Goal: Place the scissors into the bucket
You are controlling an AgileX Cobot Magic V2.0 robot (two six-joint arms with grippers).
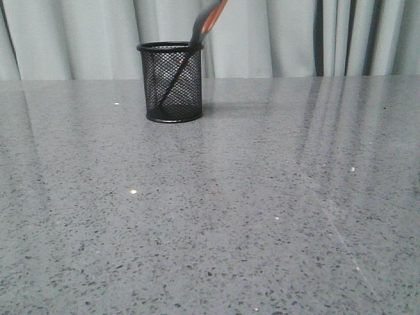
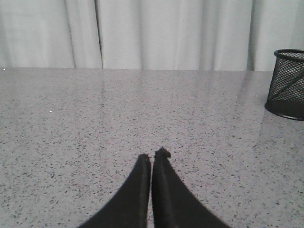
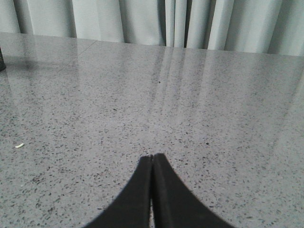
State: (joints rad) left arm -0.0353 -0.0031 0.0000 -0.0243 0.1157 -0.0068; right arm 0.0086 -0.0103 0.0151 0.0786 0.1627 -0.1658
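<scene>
Soft even light, glossy tabletop [image 1: 262, 216] reflections

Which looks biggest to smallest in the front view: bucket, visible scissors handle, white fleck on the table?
1. The bucket, clearly largest.
2. The scissors handle part sticking above the rim, blurred, smaller than the bucket.
3. The white fleck, tiny, though nearer the camera.

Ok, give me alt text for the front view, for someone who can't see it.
A small black mesh bucket stands upright toward the back of a grey speckled table, with scissors leaning inside it, blades down and orange-lined handles sticking out above the rim toward the right. Pale curtains hang behind; no arm or claw shows in this view.
</scene>
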